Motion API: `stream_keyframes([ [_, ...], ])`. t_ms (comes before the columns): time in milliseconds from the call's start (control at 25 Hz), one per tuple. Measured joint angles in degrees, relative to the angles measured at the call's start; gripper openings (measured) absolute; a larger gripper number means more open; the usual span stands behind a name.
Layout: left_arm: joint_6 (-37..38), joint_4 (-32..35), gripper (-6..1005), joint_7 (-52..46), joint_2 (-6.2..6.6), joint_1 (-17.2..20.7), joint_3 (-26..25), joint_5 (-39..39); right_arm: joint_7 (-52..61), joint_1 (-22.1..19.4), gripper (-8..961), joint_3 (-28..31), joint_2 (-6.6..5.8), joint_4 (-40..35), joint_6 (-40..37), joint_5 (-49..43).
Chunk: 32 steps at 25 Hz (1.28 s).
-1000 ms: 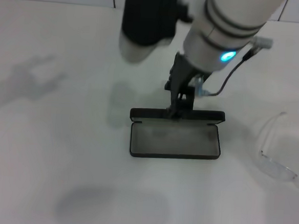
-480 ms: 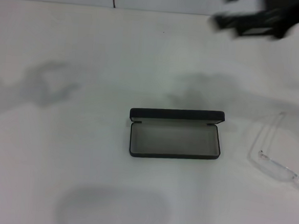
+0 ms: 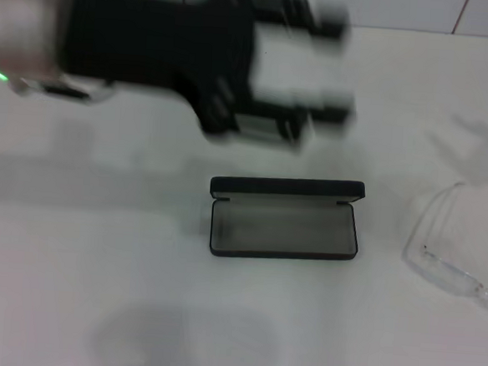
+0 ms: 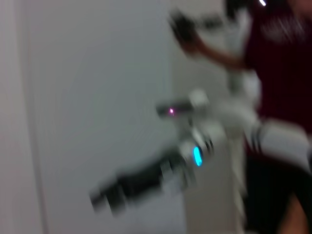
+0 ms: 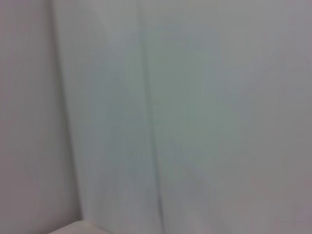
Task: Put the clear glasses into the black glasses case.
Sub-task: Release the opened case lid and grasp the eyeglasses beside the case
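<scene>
Slim matte black glasses case (image 3: 285, 219): lid now open, grey lining bare, mid-desk (image 3: 68, 305). Fully transparent plastic glasses (image 3: 450, 252): well right of case, near the desk's right edge, untouched. Left tool (image 3: 306, 78): newly swung in behind case, blurred; fingers apart, empty. Right tool: withdrawn, out of head view. Room all round case.

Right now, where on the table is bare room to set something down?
Bare: the table left of and in front of the black glasses case. Tight: between case and clear glasses. The left claw sweeps above the space behind the case.
</scene>
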Motion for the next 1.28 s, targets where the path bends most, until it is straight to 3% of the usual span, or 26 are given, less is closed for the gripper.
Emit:
stream_keyframes([
  [320,-3.05,-11.19,665,1.74,-0.15,-10.84,13.17,13.79,-3.69,-3.61,518,12.55,-0.13,9.05,-1.81,0.40],
  [480,-6.73,-12.57,664,2.03,-0.22,-12.03,18.07,16.37,-3.21,-4.45,518,14.40,-0.72,9.59,-8.99,-1.87],
  [560,-7.94,-12.23,664,2.25,-0.21,-11.61,17.51,16.70,-1.33,-4.31,518,13.16,-0.79,6.43,-13.46,-6.30],
  [640,-8.51,-11.34,664,2.44,-0.17,-10.97,14.54,16.73,1.47,-4.21,518,9.71,-0.47,1.40,-16.75,-11.94],
  [800,-7.47,-8.29,664,4.27,0.21,-7.56,2.58,12.01,10.44,-2.35,519,-5.76,-0.19,-6.46,-17.07,-20.54],
  [960,-2.63,-6.49,664,6.78,1.44,-1.20,-10.94,-3.97,19.68,4.66,519,-20.29,-0.87,-8.40,-15.19,-29.53],
  [1000,-2.02,-6.87,663,7.08,1.65,-0.29,-12.99,-6.79,19.68,4.66,519,-20.29,-0.87,-8.40,-15.19,-29.53],
  [1040,-1.67,-7.55,663,7.37,1.78,0.60,-14.81,-9.07,23.75,9.73,519,-24.29,-0.81,-8.61,-15.34,-36.13],
  [1280,-0.24,-14.37,663,8.53,2.57,3.51,-19.60,-20.31,29.28,20.12,519,-28.96,-0.93,-6.79,-21.40,-47.27],
])
